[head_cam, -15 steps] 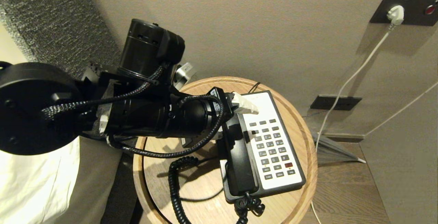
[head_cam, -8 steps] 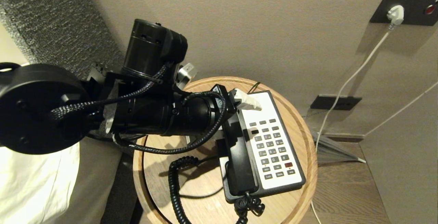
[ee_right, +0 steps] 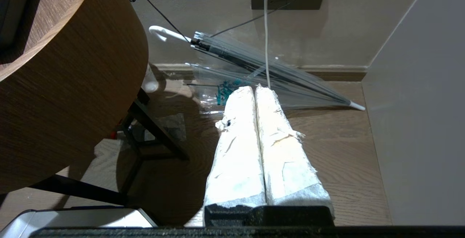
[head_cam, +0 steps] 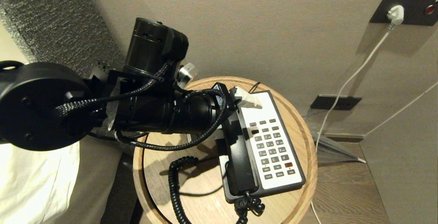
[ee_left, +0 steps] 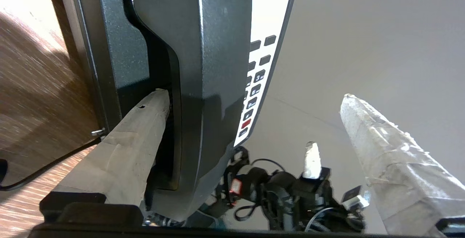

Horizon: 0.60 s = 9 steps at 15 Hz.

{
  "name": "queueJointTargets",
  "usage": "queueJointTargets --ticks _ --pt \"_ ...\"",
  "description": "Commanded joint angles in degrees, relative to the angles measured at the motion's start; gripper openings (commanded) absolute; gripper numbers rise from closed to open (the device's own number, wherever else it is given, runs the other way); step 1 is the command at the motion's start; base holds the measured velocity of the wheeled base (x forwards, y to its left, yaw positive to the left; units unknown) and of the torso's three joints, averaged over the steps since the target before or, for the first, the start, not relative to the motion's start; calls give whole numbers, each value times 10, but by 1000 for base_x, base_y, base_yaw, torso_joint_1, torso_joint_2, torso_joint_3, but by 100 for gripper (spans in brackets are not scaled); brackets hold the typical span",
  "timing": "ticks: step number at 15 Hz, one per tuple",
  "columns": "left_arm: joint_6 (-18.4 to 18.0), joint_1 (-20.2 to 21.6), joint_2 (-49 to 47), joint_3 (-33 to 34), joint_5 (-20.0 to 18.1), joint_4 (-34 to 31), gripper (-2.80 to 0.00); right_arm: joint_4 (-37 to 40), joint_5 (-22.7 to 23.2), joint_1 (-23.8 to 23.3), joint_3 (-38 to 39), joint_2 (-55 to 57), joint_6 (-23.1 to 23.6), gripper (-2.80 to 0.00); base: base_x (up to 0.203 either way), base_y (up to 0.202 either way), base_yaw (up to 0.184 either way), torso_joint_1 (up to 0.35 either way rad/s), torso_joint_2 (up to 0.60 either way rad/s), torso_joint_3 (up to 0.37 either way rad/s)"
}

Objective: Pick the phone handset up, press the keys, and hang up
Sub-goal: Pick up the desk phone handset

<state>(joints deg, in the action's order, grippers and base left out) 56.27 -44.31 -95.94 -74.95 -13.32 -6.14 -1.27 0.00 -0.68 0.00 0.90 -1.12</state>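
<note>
Fingers (ee_left: 141, 147) of the left gripper (head_cam: 236, 114) stand spread wide and grasp nothing: in the left wrist view one taped finger is tucked into the gap between the phone handset (head_cam: 239, 159) and the phone base (ee_left: 98, 49), while the other hangs free over the faceplate side. Over the last second the arm has crept only a little toward the far end of the phone, the visible white fingertip edging further across the faceplate, so the grasp looks lined up but not yet made. The phone handset lies in its cradle on the round wooden table (head_cam: 301, 124), with the keys (head_cam: 272, 148) untouched beside it. Its coiled cord (head_cam: 174, 186) loops across the table and could drag when the handset rises. Low beside the table, the right gripper (ee_right: 256, 96) is pressed closed above the floor, a clear umbrella (ee_right: 261, 74) beyond it.
</note>
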Motion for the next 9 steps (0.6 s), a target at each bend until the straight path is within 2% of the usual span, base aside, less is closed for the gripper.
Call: queueJointTargets --ticks 1,9 --pt "8 1 -5 -1 -1 0 0 -1 0 0 4 1 0 -280 0 0 0 0 0 0" --pt "11 1 -17 2 -6 28 0 -1 0 0 4 0 0 -280 0 0 0 0 0 0"
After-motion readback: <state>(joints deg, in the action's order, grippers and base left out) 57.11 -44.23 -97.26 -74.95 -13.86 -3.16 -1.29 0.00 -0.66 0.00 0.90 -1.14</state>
